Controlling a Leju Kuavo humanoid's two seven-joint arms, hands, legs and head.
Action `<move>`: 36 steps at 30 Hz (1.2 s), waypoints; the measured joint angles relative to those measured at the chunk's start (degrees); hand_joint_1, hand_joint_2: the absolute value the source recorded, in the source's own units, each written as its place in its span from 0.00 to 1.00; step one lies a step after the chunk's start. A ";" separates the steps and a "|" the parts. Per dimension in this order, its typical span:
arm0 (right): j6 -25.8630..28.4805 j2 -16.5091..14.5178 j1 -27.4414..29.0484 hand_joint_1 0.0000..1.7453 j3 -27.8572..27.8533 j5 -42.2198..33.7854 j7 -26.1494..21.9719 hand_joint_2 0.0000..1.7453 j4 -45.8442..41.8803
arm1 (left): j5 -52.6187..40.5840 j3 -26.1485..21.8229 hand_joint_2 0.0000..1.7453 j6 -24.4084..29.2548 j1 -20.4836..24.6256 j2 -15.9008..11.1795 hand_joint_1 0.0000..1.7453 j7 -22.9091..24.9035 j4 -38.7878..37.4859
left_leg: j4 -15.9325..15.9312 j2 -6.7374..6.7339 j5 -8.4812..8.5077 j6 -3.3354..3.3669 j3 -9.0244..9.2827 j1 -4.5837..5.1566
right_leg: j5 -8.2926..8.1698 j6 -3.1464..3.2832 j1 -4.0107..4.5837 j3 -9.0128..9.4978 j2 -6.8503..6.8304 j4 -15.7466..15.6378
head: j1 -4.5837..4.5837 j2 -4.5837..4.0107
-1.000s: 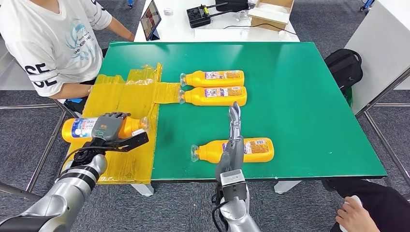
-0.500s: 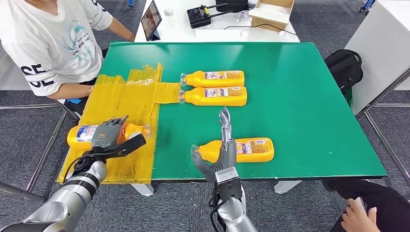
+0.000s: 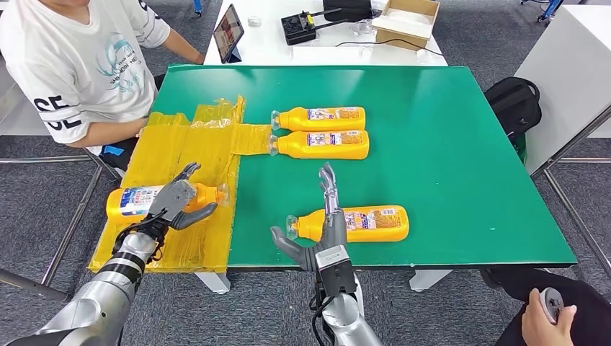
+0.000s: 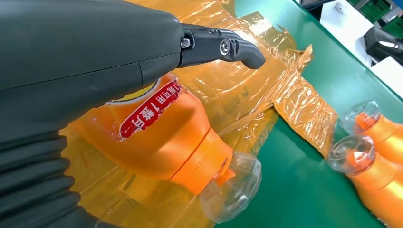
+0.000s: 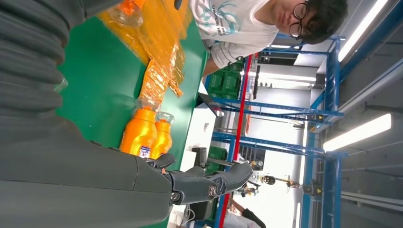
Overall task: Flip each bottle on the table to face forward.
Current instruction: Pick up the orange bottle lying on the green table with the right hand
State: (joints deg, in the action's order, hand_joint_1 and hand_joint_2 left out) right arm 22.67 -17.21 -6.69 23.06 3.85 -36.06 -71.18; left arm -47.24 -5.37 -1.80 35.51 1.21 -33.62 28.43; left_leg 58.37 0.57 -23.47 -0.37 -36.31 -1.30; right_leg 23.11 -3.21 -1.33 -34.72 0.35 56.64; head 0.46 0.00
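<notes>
While its dark fingers (image 3: 189,171) are spread apart and clamp nothing, the left hand (image 3: 176,200) hovers over the neck end of an orange plastic bottle with a blue-and-white label (image 3: 138,201), lying on its side at the lower left of the head view. In the left wrist view a finger (image 4: 223,46) arches clear above this bottle (image 4: 157,133), whose clear cap (image 4: 233,187) points toward the green board. The right hand (image 3: 323,231) is likewise open, fingers (image 3: 328,184) straight and pointing up the frame, thumb out to the left, standing edge-on just in front of a second orange bottle with a colourful label (image 3: 367,222) at lower centre; whether it touches the bottle I cannot tell.

Beneath lies a green table top (image 3: 447,144). Crinkled yellow plastic sheeting (image 3: 194,144) covers its left part, and the first bottle rests there. Grey carpet (image 3: 43,209) surrounds the table.

Two more orange bottles lie side by side, touching, at upper centre, the farther bottle (image 3: 320,117) and the nearer bottle (image 3: 324,143), caps to the left by the sheeting's edge. A person in a white printed T-shirt (image 3: 79,65) sits at the upper left. A white desk (image 3: 324,47) behind holds a tablet (image 3: 227,32) and a cardboard box (image 3: 407,18). A black backpack (image 3: 513,104) sits at the right, and another person's hand (image 3: 544,324) shows at the lower right.

Both silver arms rise from the bottom edge, the left forearm (image 3: 101,303) angling up and right.
</notes>
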 joint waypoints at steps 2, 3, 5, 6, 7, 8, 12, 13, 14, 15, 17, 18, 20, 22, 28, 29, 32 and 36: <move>-0.02 -0.01 -0.07 0.00 0.00 -0.01 0.00 1.00 0.30 | 0.88 -0.51 0.00 -0.90 -0.12 0.09 0.00 -0.28 0.15 | 0.00 0.00 0.01 0.00 0.01 0.00 | 0.00 0.00 0.00 0.02 0.00 0.00 | 0.00 0.00; -0.04 -0.01 -0.10 0.00 0.00 0.00 -0.01 1.00 0.44 | 1.74 -0.74 0.00 -1.74 -0.15 0.12 0.00 -0.57 0.24 | 0.00 0.00 0.01 0.00 0.02 0.00 | 0.00 0.00 0.00 0.03 0.00 0.00 | 0.00 0.00; -0.11 -0.01 -0.16 0.00 0.00 0.04 -0.04 1.00 0.69 | 4.35 -1.28 0.00 -3.71 -0.27 0.17 0.00 -1.38 0.54 | 0.00 0.00 0.01 0.00 0.02 0.00 | 0.00 0.00 0.00 0.03 0.00 0.00 | 0.01 0.00; -0.14 -0.01 -0.19 0.00 0.00 0.09 -0.08 1.00 0.83 | 5.97 -1.58 0.00 -4.26 -0.41 0.25 0.00 -1.79 0.82 | 0.00 0.00 0.01 0.00 0.02 0.00 | 0.00 0.00 0.00 0.02 0.00 0.00 | 0.01 0.00; -0.15 -0.01 -0.22 0.00 0.00 0.22 -0.10 1.00 0.96 | 7.71 -1.85 0.00 -4.04 -0.66 0.40 0.00 -2.14 1.22 | 0.00 0.00 0.01 0.00 0.01 0.00 | 0.00 0.00 0.00 0.00 0.00 0.00 | 0.01 0.00; -0.11 -0.01 -0.24 0.00 0.00 0.42 -0.11 1.00 1.10 | 9.43 -2.07 0.00 -3.00 -0.98 0.66 0.00 -2.37 1.74 | 0.00 0.00 0.01 0.00 0.00 0.00 | 0.00 0.00 0.00 -0.02 0.00 0.00 | 0.01 0.00; 0.36 0.00 -0.29 0.00 0.08 2.70 0.72 1.00 1.63 | 14.01 -2.92 0.00 3.42 -2.29 2.47 0.00 -2.57 4.10 | 0.00 -0.04 0.00 0.01 -0.08 0.00 | -0.02 -0.01 0.00 -0.12 0.01 0.00 | 0.02 0.00; 0.42 0.01 -0.31 0.00 0.14 3.50 1.09 1.00 1.79 | 14.48 -3.04 0.00 4.42 -2.57 2.92 0.00 -2.56 4.68 | 0.01 -0.04 0.00 0.01 -0.11 0.00 | -0.03 -0.01 0.00 -0.15 0.02 0.00 | 0.02 0.00; 0.42 0.01 -0.33 0.00 0.19 4.08 1.40 1.00 1.93 | 14.71 -3.09 0.00 5.05 -2.84 3.30 0.00 -2.57 5.21 | 0.01 -0.05 0.00 0.01 -0.14 0.00 | -0.03 -0.01 0.00 -0.18 0.02 0.00 | 0.01 0.00; 0.42 0.01 -0.35 0.00 0.21 4.41 1.60 1.00 2.07 | 14.80 -3.10 0.00 5.38 -3.07 3.61 0.00 -2.58 5.66 | 0.01 -0.05 0.00 0.01 -0.16 0.00 | -0.03 -0.01 0.00 -0.20 0.02 0.00 | 0.01 0.00; 0.42 0.01 -0.37 0.00 0.22 4.67 1.83 1.00 2.31 | 14.85 -3.11 0.00 5.65 -3.43 4.03 0.00 -2.59 6.35 | 0.01 -0.06 0.00 0.00 -0.19 0.00 | -0.03 -0.01 0.01 -0.24 0.02 0.00 | 0.01 0.00; 0.42 0.02 -0.37 0.00 0.22 4.71 1.88 1.00 2.42 | 14.86 -3.13 0.00 5.72 -3.56 4.17 0.00 -2.60 6.62 | 0.01 -0.06 -0.01 0.00 -0.21 0.00 | -0.03 -0.01 0.01 -0.27 0.02 0.00 | 0.01 0.00; 0.42 0.03 -0.38 0.00 0.22 4.74 1.90 1.00 2.59 | 14.86 -3.15 0.25 5.79 -3.76 4.39 0.00 -2.60 7.03 | 0.01 -0.07 -0.01 0.00 -0.27 -0.01 | -0.02 -0.01 0.01 -0.33 0.02 0.01 | 0.01 0.00; 0.40 0.03 -0.40 0.00 0.22 4.92 1.97 1.00 2.72 | 14.85 -3.16 0.75 6.28 -3.94 4.56 0.00 -2.64 7.33 | 0.01 -0.07 -0.01 0.00 -0.31 -0.01 | -0.02 -0.01 0.01 -0.37 0.02 0.01 | 0.02 0.00; -0.87 1.25 -2.15 0.00 1.23 14.97 7.18 1.00 3.70 | 14.71 -2.06 1.00 22.55 -5.96 7.21 0.00 -6.04 12.42 | 0.01 -0.05 -0.01 0.00 -0.40 0.01 | -0.02 -0.01 -0.01 -0.45 0.00 0.00 | 0.01 0.00; -1.03 1.73 -2.81 0.00 1.26 16.99 8.53 1.00 3.88 | 15.10 -1.35 1.00 24.17 -6.94 8.00 0.00 -6.15 14.49 | 0.02 -0.04 -0.01 0.01 -0.41 0.02 | -0.02 -0.01 -0.02 -0.44 0.00 0.00 | 0.01 0.00; -3.41 3.97 -5.06 0.00 0.79 22.39 13.77 1.00 4.26 | 16.71 1.79 1.00 27.53 -11.38 10.36 0.00 -5.41 22.22 | 0.02 -0.05 -0.04 0.03 -0.42 0.06 | -0.03 -0.03 -0.04 -0.43 0.01 -0.02 | 0.01 0.00; -8.48 7.73 -7.93 0.00 -0.82 27.97 19.33 1.00 5.53 | 18.08 6.38 1.00 32.24 -17.51 12.28 0.00 -4.94 30.61 | 0.04 -0.06 -0.06 0.06 -0.44 0.08 | -0.03 -0.03 -0.05 -0.44 0.01 -0.05 | 0.00 0.00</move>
State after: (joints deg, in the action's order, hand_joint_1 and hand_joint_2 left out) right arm 14.18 -9.48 -14.63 22.24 31.82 -16.74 -65.65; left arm -29.17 1.02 30.44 18.00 13.50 -38.56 59.04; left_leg 58.41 0.51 -23.53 -0.31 -36.75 -1.22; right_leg 23.08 -3.25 -1.38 -35.16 0.36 56.59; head 0.46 0.00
